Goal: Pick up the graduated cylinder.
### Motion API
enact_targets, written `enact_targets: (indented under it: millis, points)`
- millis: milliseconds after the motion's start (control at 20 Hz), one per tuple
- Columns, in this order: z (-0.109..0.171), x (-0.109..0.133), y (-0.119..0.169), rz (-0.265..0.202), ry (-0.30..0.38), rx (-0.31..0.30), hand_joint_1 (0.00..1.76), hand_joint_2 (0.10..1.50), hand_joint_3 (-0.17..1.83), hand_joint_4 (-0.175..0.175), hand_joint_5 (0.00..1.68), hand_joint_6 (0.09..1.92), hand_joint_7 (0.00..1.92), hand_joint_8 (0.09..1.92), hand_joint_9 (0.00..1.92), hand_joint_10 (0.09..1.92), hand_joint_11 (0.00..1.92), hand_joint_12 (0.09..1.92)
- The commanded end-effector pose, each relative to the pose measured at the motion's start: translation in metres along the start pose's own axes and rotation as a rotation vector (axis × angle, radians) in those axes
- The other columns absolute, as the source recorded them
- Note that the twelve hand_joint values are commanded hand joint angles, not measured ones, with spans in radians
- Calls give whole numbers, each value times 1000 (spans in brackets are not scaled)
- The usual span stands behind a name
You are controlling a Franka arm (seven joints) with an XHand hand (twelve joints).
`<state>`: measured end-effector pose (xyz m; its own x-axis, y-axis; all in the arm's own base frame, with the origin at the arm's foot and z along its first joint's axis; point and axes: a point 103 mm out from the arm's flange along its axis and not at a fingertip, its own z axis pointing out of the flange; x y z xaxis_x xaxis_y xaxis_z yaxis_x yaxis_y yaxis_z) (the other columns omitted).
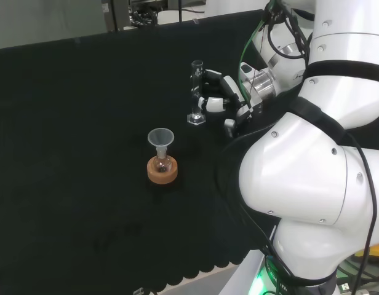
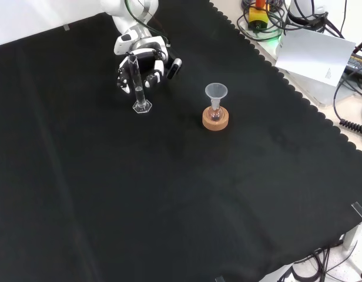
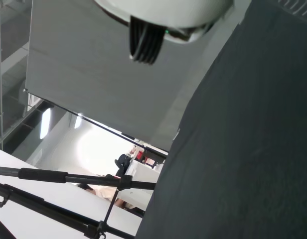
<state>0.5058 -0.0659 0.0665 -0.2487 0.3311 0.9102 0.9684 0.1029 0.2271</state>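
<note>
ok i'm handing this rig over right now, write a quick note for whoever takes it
Hand: fingers curled beside the middle of the graduated cylinder, right behind it in the front view.
Cylinder: upright, its base on the black cloth, not lifted.
Nearby: a funnel sits in a small flask on a cork ring, to the right of the cylinder in the front view and apart from it.
Done: reach.
Left: grasp the cylinder and lift it straight up, clear of the funnel.

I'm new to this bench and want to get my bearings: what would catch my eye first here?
First, the hand at the clear graduated cylinder, which stands upright on the black cloth near the front view's top, fingers curled beside its tube. Next, to the right in that view, a funnel sits in a small flask on a cork ring.
</note>
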Motion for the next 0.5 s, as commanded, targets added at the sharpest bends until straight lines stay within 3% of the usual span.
enact_targets:
  millis: [50, 500]
  points:
    - [0, -1, 0, 6, -2, 6, 1181, 663, 764, 5, 650, 747, 644, 620, 938, 420, 707, 1152]
    - [0, -2, 4, 5, -4, 11, 1175, 675, 753, -1, 640, 739, 644, 612, 957, 399, 731, 1137]
